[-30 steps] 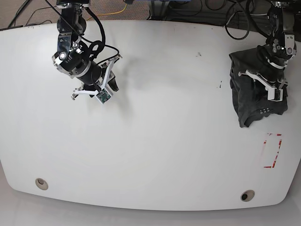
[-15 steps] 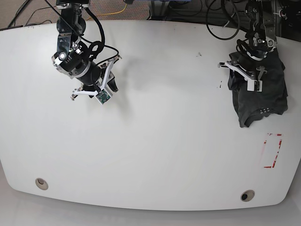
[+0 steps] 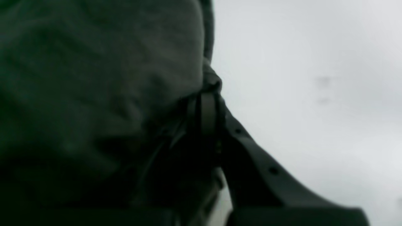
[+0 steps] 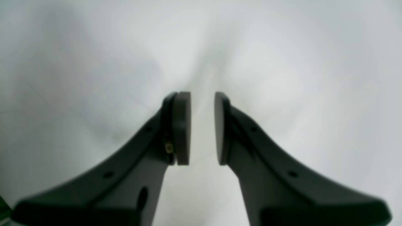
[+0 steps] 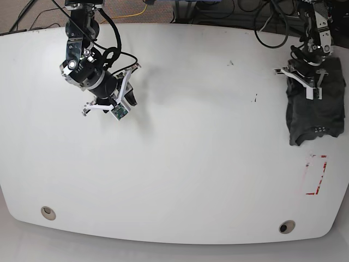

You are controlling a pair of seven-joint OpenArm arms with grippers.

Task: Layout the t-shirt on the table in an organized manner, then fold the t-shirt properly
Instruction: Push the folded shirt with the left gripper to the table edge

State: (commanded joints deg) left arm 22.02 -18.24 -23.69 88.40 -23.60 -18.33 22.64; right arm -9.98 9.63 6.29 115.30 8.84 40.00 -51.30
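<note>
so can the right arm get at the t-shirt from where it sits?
Probably not as it stands: the right gripper hangs open at the far side of the table, while the t-shirt lies bunched under the left gripper.

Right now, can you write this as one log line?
left pincer: shut on t-shirt | right pincer: open, above table | t-shirt: bunched

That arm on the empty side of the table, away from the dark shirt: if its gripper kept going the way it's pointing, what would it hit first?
Probably just the bare white table. The right gripper is slightly open with nothing between its pads or ahead of it; how far off the surface is, I can't judge.
</note>
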